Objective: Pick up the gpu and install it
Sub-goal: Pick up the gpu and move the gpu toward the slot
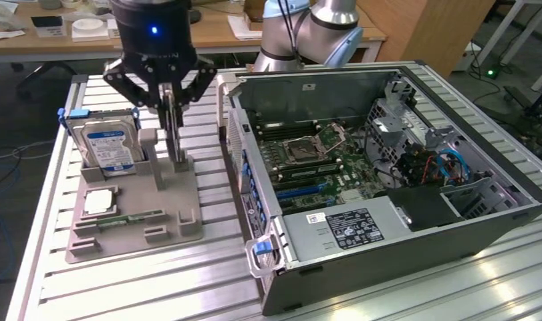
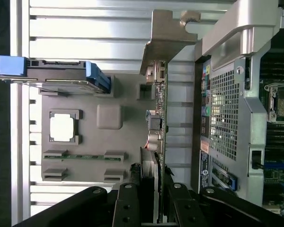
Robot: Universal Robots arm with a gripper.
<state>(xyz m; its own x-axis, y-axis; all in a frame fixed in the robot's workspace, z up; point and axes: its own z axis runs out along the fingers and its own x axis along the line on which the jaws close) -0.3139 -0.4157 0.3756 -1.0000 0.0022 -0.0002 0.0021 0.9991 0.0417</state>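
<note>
Evidently the gpu (image 1: 175, 144) stands on edge in the grey holder (image 1: 164, 207), the hand (image 1: 169, 107) closed narrowly on its upper edge. Thin, stiff and light, it looks fragile, best held by the board's edge, clear of the metal bracket (image 2: 168, 38). In the exterior view the hard drive (image 1: 108, 148) stands at its 9 o'clock; the open computer case (image 1: 239, 140), at 3 o'clock, walls off that side.
</note>
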